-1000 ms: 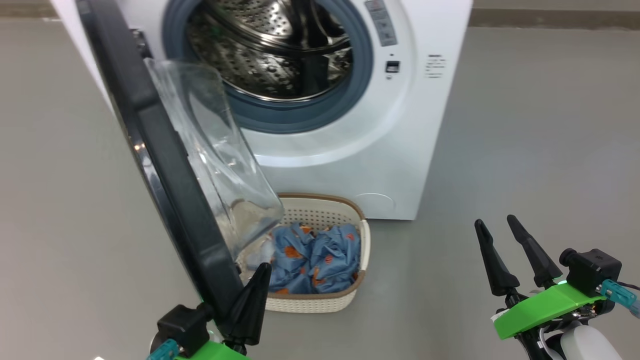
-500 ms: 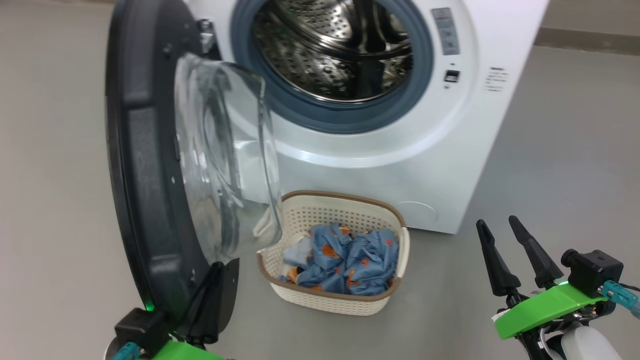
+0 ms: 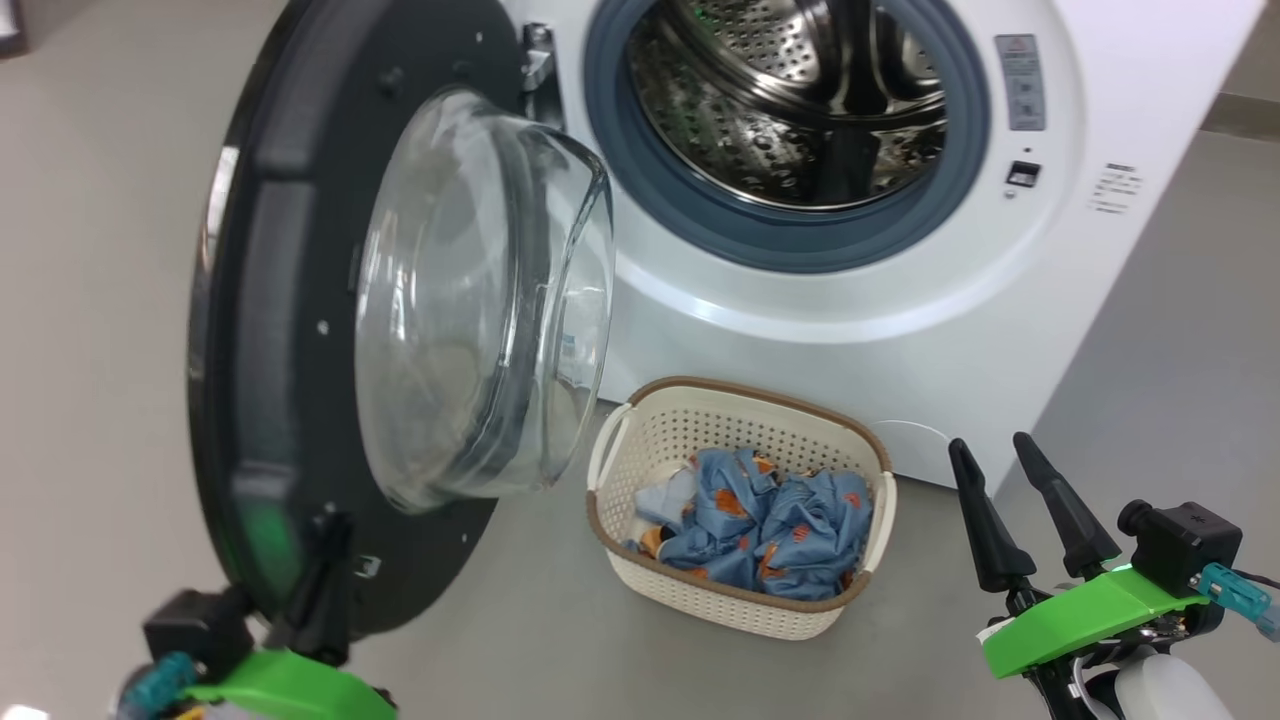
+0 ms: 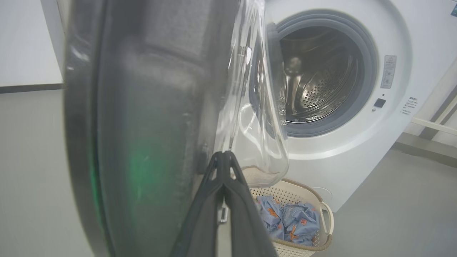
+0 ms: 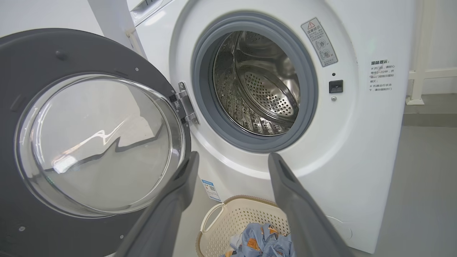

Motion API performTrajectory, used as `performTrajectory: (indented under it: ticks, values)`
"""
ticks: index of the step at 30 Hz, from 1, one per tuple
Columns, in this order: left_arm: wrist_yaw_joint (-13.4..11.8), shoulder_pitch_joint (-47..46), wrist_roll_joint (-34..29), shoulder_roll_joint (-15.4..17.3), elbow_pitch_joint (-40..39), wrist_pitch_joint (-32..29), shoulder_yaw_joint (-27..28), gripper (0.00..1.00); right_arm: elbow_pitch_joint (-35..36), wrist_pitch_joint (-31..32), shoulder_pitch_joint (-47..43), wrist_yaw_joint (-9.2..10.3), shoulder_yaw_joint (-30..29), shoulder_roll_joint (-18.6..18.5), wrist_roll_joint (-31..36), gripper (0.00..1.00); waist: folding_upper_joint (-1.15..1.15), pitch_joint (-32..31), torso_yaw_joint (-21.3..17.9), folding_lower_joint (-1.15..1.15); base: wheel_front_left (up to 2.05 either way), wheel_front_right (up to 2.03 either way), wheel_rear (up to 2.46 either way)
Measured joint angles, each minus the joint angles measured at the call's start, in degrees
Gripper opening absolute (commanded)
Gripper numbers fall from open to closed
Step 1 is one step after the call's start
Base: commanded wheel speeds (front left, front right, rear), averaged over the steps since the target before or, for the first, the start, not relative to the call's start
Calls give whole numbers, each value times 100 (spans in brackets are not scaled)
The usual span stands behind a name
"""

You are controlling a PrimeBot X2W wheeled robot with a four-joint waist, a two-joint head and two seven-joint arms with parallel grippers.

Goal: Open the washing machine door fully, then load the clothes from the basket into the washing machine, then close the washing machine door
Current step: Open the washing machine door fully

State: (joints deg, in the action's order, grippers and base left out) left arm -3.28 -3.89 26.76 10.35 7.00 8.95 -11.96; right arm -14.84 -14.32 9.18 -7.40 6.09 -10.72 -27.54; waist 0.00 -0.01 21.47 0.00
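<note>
- Your left gripper (image 3: 333, 530) is running pinched shut with nothing between the fingers. The tips are pressing on the inner face of the washing machine door (image 3: 270, 300), at its lower edge, just under the glass bowl (image 3: 470, 300).
- Change over the last second: the door is swinging outward ahead of that gripper. A second ago you were seeing it nearly edge-on and it was overlapping the basket. Now its inner face is turning toward the head camera and it's sitting clear of the basket. The head view is panning too, so discount part of that shift.
- Your right gripper (image 3: 988, 445) is idling spread wide and empty, in the same pose throughout.
- The basket (image 3: 740, 392) is sitting on the floor ahead of the right gripper and to its left, just in front of the washing machine (image 3: 850, 320).
- The clothes (image 3: 760, 530) are lying bunched in the basket.
- The drum (image 3: 790, 110) is standing open above and beyond the basket, and I'm seeing nothing inside it.
- What this is meaning for you: step one is looking nearly done, though I can't tell where the hinge stop is.
- The door is no longer blocking the basket-to-drum path, so loading is coming up next. The right gripper is looking better placed for it.
</note>
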Motion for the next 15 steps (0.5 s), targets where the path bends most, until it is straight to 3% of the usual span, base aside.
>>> performTrajectory:
  ticks: [15]
  values:
    - [137, -865, 347, 498, 1024, -197, 521, 0, 5, 0, 34, 0, -79, 10, 24, 100, 0, 358, 135, 0, 0, 0, 0]
